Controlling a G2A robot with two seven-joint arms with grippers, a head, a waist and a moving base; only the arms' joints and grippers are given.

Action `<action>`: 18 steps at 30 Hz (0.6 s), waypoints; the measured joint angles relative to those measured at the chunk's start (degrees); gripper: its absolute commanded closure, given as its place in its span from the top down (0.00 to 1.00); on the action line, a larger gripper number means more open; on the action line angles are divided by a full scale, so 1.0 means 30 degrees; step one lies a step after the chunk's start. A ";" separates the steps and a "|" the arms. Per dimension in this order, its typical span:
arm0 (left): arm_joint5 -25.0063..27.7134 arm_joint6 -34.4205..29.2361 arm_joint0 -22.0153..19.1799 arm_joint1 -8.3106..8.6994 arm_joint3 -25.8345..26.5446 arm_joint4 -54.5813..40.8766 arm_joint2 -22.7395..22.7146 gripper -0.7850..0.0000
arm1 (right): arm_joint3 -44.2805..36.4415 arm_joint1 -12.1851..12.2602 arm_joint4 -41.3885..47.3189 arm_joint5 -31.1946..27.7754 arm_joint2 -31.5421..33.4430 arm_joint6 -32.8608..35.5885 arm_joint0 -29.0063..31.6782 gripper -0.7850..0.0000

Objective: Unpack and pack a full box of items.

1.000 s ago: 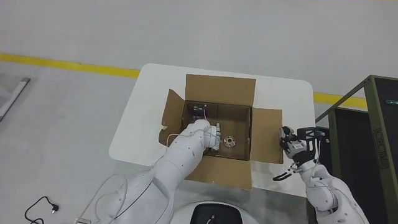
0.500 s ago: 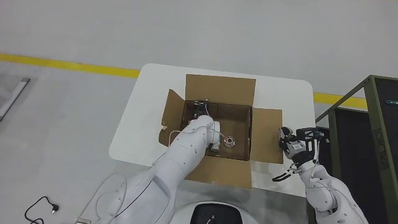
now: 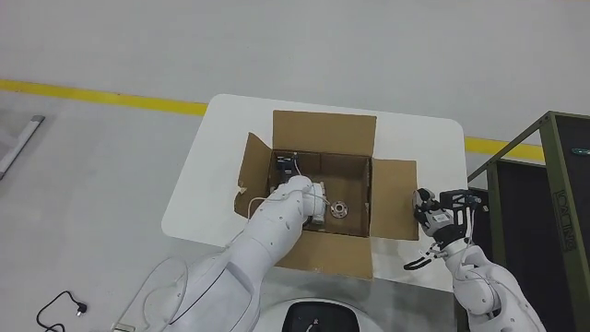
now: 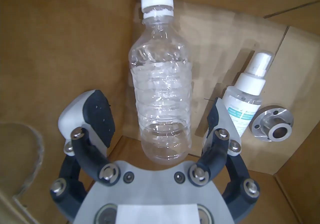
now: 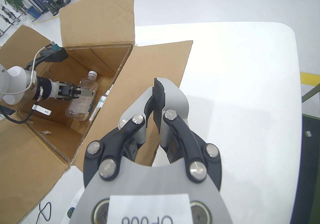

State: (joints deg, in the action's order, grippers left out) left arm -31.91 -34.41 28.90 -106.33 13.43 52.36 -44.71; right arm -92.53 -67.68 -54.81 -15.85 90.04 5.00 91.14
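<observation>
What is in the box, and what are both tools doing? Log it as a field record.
box: open cardboard, flaps out, on the white table
bottle: clear, white cap, inside the box near a wall
spray bottle: on the box floor beside the bottle
metal flange: next to the spray bottle
left tool: inside the box, open, straddling the bottle with gaps on each side
right tool: shut, holding nothing, above the table outside the box

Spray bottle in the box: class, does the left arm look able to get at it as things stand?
Probably yes. The left pincer is open inside the box, straddling the water bottle. The spray bottle lies uncovered just outside the pincer, so a sideways shift should do.
</observation>
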 measured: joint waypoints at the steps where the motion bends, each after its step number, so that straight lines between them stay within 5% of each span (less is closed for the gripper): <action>1: 0.0044 0.0063 0.0023 -0.0001 -0.0060 -0.0024 -0.0028 1.00 | -0.0008 0.0002 -0.0012 0.0007 0.0019 -0.0006 0.0018 0.00; 18: 0.0383 0.0121 0.0165 -0.0208 -0.0219 0.0015 -0.0172 1.00 | -0.0099 0.0000 0.0190 -0.0125 0.0030 -0.0105 0.0039 0.03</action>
State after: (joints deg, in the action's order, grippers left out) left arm -30.76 -34.04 29.40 -106.96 12.78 52.41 -45.23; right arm -92.82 -67.68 -54.24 -16.23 90.13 4.69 91.26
